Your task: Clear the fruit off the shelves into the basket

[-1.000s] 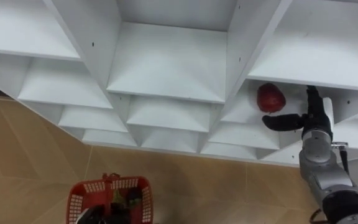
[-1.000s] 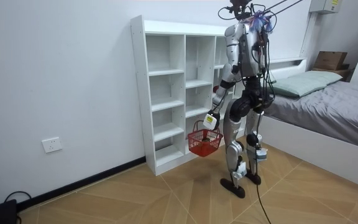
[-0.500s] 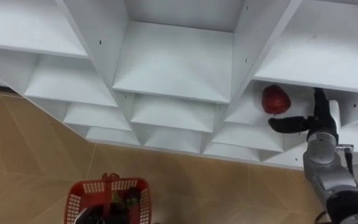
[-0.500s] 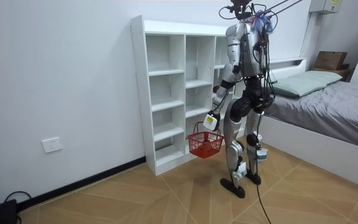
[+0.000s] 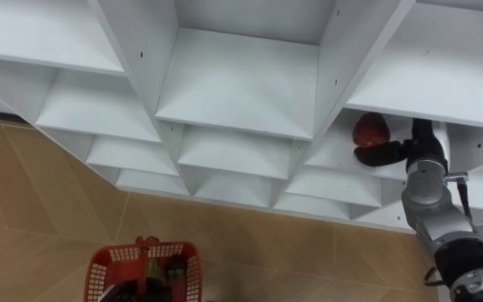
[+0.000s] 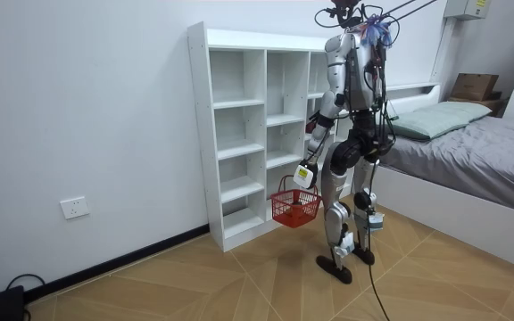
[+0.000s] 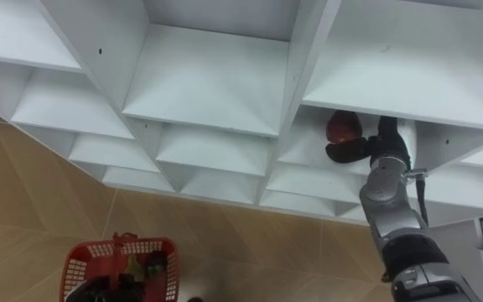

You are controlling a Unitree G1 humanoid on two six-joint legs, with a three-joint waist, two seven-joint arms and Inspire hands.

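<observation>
Your right hand (image 5: 422,155) was spread open in the closet (image 5: 233,84). Thumb under red fruit (image 5: 371,127), fingers (image 5: 423,130) upright just right of it, unclosed. Left hand (image 6: 302,176) gripped the basket (image 5: 97,270).

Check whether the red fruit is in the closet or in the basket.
In the closet: the red fruit sits inside, right hand at it.

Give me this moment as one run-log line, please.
right hand: against red fruit in white shelf | left hand: carrying red basket | stance: standing
</observation>
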